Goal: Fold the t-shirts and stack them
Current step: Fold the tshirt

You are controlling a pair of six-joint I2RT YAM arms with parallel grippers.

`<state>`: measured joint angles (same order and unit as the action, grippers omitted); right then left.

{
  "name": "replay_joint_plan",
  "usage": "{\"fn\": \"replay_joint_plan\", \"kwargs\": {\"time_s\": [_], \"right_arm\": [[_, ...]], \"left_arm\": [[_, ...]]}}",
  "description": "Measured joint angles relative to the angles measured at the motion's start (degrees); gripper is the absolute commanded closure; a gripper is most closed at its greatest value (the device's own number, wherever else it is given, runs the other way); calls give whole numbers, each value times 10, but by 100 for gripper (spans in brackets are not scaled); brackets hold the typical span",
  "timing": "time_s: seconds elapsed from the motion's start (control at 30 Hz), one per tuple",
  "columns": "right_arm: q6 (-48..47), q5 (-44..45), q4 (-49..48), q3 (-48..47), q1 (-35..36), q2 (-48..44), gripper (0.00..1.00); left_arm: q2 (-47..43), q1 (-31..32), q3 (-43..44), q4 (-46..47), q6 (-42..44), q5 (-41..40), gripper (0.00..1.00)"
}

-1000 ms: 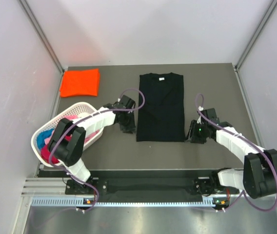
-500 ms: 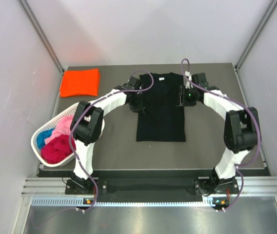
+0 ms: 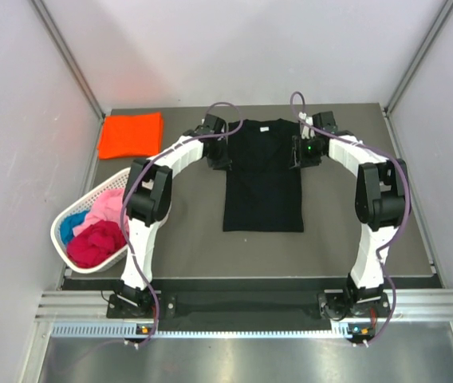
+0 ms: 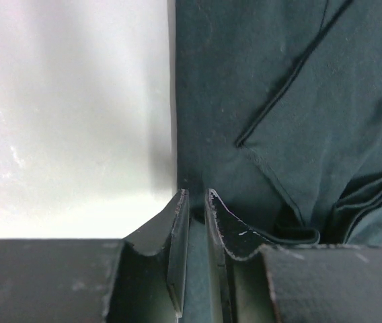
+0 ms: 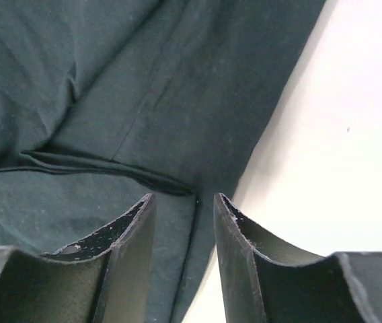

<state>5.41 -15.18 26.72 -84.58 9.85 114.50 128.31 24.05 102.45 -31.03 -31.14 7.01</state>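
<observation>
Five t-shirts are showing: one black t-shirt [image 3: 263,179] lying flat, one folded orange t-shirt [image 3: 131,135] lying left of its collar, and one pink t-shirt [image 3: 108,206], one magenta t-shirt [image 3: 95,243] and one blue t-shirt [image 3: 70,227] sitting in one white lattice basket [image 3: 57,232] left of its hem, with two grippers, the left gripper [image 4: 195,202] and the right gripper [image 5: 184,202], flanking its shoulders.

In 1 second both arms have swung from beside the lower corners of the black t-shirt [image 3: 262,187] up to its shoulders. The left gripper [image 3: 223,152] now sits at the left shoulder edge and the right gripper [image 3: 297,152] at the right. The left arm now crosses only the right end of the white lattice basket [image 3: 54,231].
</observation>
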Motion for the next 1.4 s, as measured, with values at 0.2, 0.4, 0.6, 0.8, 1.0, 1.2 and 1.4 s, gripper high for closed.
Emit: {"fn": "replay_joint_plan", "kwargs": {"time_s": [0.2, 0.4, 0.6, 0.8, 1.0, 1.2, 1.4], "right_arm": [[-19, -24, 1, -18, -7, 18, 61], [-28, -43, 5, -18, -7, 40, 66], [-28, -56, 3, -18, -7, 44, 90], [-24, -50, -2, -17, -11, 44, 100], [-13, -39, -19, 3, -15, 44, 100], [5, -31, -45, 24, -15, 33, 100], [21, -25, -64, 40, -15, 26, 95]], "left_arm": [[10, 0, 7, -1, 3, 0, 78], [15, 1, 8, -1, 9, -4, 78], [15, 1, 8, -1, 12, -10, 79], [16, 3, 9, -1, 12, -21, 79], [16, 4, 9, 0, 11, -27, 80], [16, 4, 9, 0, 11, -31, 80], [16, 5, 9, 0, 11, -44, 80]]}}
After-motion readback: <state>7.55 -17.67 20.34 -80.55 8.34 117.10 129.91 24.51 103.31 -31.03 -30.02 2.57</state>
